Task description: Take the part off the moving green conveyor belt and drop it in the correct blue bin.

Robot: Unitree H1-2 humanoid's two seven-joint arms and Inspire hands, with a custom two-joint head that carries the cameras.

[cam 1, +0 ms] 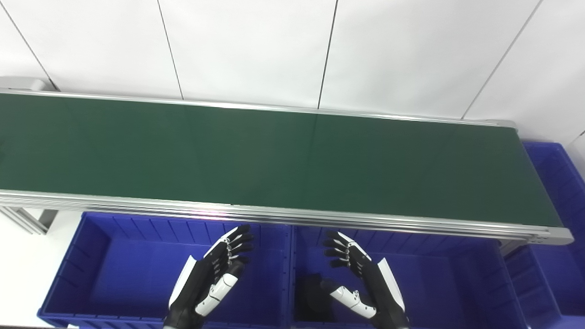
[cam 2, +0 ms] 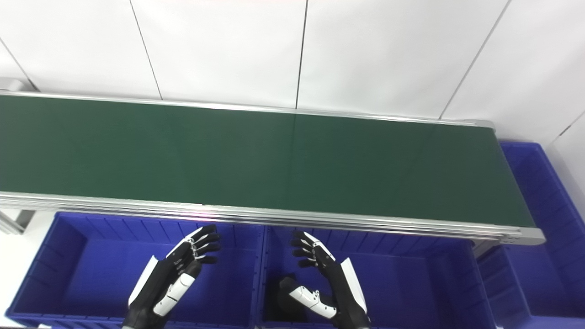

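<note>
The green conveyor belt (cam 1: 274, 160) runs across the view and no part shows on it. My left hand (cam 1: 215, 278) is open and empty, held above the left blue bin (cam 1: 114, 274). My right hand (cam 1: 358, 278) is open and empty above the middle blue bin (cam 1: 448, 283). A dark object (cam 1: 313, 292) lies in the middle bin's left part, just left of my right hand's thumb. The hands also show in the right eye view, left (cam 2: 176, 278) and right (cam 2: 327, 278).
A third blue bin (cam 1: 555, 192) stands at the belt's right end. The belt has a silver aluminium frame (cam 1: 320, 217) along its near edge, right behind both hands. A white panelled wall (cam 1: 274, 45) is behind the belt.
</note>
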